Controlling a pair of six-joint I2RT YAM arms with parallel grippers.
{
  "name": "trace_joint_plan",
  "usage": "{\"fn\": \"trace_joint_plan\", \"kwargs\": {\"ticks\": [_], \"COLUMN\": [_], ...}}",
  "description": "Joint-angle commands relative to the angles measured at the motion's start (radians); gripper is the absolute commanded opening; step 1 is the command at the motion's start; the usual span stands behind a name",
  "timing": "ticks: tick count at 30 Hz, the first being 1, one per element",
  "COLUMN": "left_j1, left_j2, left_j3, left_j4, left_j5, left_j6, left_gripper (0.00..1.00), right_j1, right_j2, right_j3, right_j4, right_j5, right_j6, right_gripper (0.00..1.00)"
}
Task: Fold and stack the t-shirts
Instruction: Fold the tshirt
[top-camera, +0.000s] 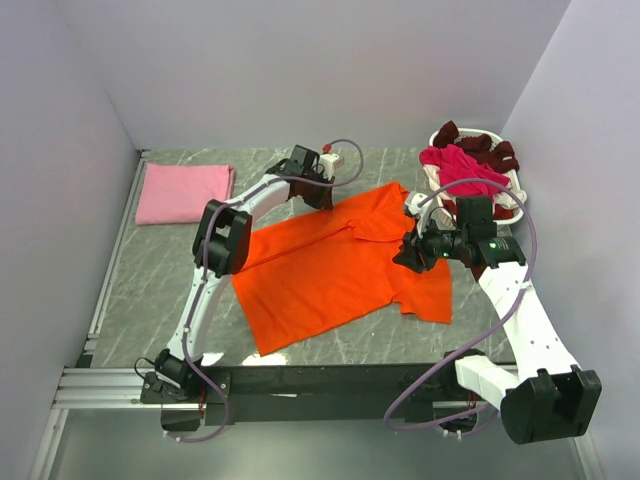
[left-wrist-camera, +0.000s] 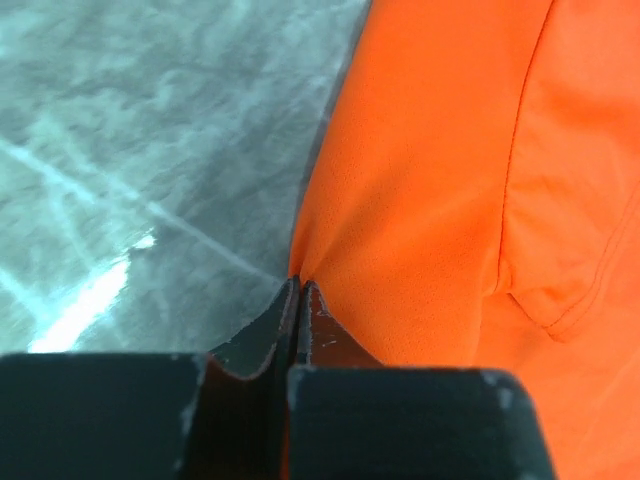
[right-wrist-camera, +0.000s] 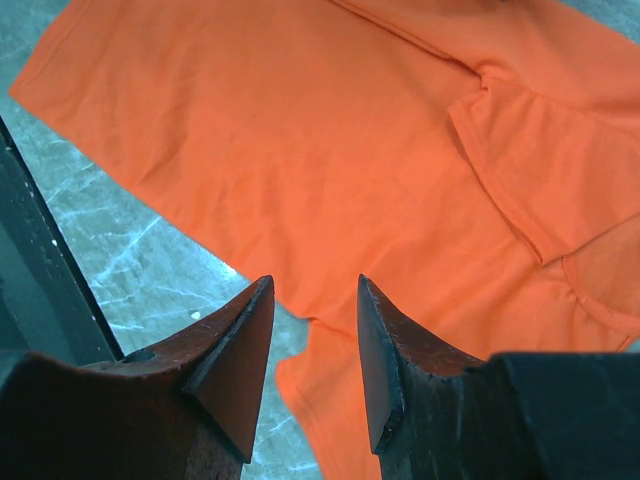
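The bright orange t-shirt (top-camera: 330, 270) lies in the middle of the table, its far side and sleeve folded over onto the body. My left gripper (top-camera: 322, 197) is at its far edge, shut on a pinch of the orange cloth (left-wrist-camera: 430, 180); the fingertips (left-wrist-camera: 310, 292) meet on the fold. My right gripper (top-camera: 408, 256) hovers open and empty over the shirt's right side, above the sleeve and armpit (right-wrist-camera: 300, 130). A light pink t-shirt (top-camera: 183, 192) lies folded at the back left. Magenta (top-camera: 455, 165) and dark maroon (top-camera: 480, 145) shirts are heaped in the basket.
The white plastic basket (top-camera: 484, 133) stands at the back right corner, close to my right arm. The grey marble table (top-camera: 160, 290) is walled on the left, back and right. A metal rail runs along the near edge (top-camera: 110, 385).
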Motion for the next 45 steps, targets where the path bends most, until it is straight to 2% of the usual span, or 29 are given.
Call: {"fn": "trace_joint_plan", "kwargs": {"ticks": [1,7,11,13,15,16,17,18,19,20,21,22,24,25,27,28,29,30,32,35,37,39,41,43,45], "left_j1": [0.049,0.113,0.135,0.135,0.133,0.133,0.132,0.132,0.132,0.132,0.133,0.133,0.135,0.135,0.116,0.092,0.055,-0.042,-0.165,-0.470,-0.566,-0.675,-0.770,-0.815,-0.850], "left_j2": [-0.050,-0.051,-0.047,-0.105,-0.180,-0.282,-0.344,-0.411,-0.550,-0.620,-0.689,-0.812,-0.980,-1.025,-1.146,-1.183,-1.214,-1.267,-1.304,-1.355,-1.357,-1.331,-1.300,-1.240,-1.193], "left_j3": [-0.070,-0.039,0.017,0.006,-0.035,-0.117,-0.173,-0.236,-0.376,-0.444,-0.510,-0.631,-0.739,-0.831,-0.919,-0.999,-1.031,-1.055,-1.126,-1.204,-1.241,-1.269,-1.281,-1.284,-1.287], "left_j4": [0.004,-0.035,-0.045,-0.026,0.035,0.065,0.131,0.171,0.210,0.275,0.299,0.320,0.330,0.319,0.293,0.250,0.207,0.160,0.039,-0.104,-0.192,-0.285,-0.349,-0.394,-0.422], "left_j5": [-0.112,-0.143,-0.174,-0.197,-0.218,-0.235,-0.273,-0.287,-0.301,-0.310,-0.313,-0.303,-0.224,-0.174,-0.073,-0.077,-0.109,-0.178,-0.282,-0.483,-0.601,-0.634,-0.675,-0.717,-0.758], "left_j6": [0.002,0.022,0.002,0.002,-0.037,-0.040,-0.040,-0.041,-0.043,-0.046,-0.050,-0.070,-0.130,-0.150,-0.214,-0.248,-0.277,-0.332,-0.414,-0.568,-0.679,-0.778,-0.828,-0.888,-0.922], "left_gripper": [0.00,0.02,0.37,0.44,0.53,0.55,0.64,0.69,0.77,0.93,0.99,0.99,0.99,0.99,0.98,0.95,0.90,0.87,0.80,0.75,0.73,0.63,0.60,0.60,0.55], "right_j1": [-0.008,-0.007,-0.007,-0.008,-0.007,-0.008,-0.013,-0.022,-0.034,-0.051,-0.088,-0.123,-0.193,-0.215,-0.250,-0.279,-0.293,-0.304,-0.335,-0.352,-0.353,-0.356,-0.362,-0.364,-0.370], "right_j2": [0.003,0.013,0.037,0.060,0.091,0.097,0.111,0.115,0.125,0.147,0.163,0.207,0.258,0.288,0.370,0.394,0.431,0.445,0.454,0.435,0.425,0.433,0.450,0.459,0.458], "right_j3": [0.003,0.004,0.001,0.018,0.024,0.021,0.018,0.013,0.009,0.006,0.004,0.018,0.050,0.099,0.156,0.203,0.222,0.234,0.237,0.188,0.161,0.153,0.150,0.144,0.128], "right_j4": [0.014,0.019,-0.006,-0.049,-0.110,-0.130,-0.139,-0.153,-0.174,-0.207,-0.219,-0.239,-0.309,-0.329,-0.419,-0.449,-0.474,-0.515,-0.537,-0.479,-0.459,-0.455,-0.466,-0.472,-0.469], "right_j5": [-0.020,-0.012,0.007,0.017,0.055,0.078,0.102,0.142,0.153,0.159,0.164,0.161,0.141,0.117,0.089,0.068,0.057,0.043,0.000,-0.023,-0.026,-0.029,-0.031,-0.040,-0.046], "right_j6": [-0.021,-0.027,-0.069,-0.145,-0.308,-0.382,-0.500,-0.559,-0.638,-0.798,-0.865,-0.980,-1.071,-1.091,-1.149,-1.168,-1.194,-1.211,-1.257,-1.230,-1.194,-1.182,-1.176,-1.168,-1.164], "right_gripper": [0.46,0.46,0.46,0.47,0.48,0.48,0.49,0.50,0.51,0.51,0.51,0.52,0.52,0.52,0.51,0.51,0.51,0.51,0.51,0.50,0.50,0.49,0.48,0.48,0.48]}}
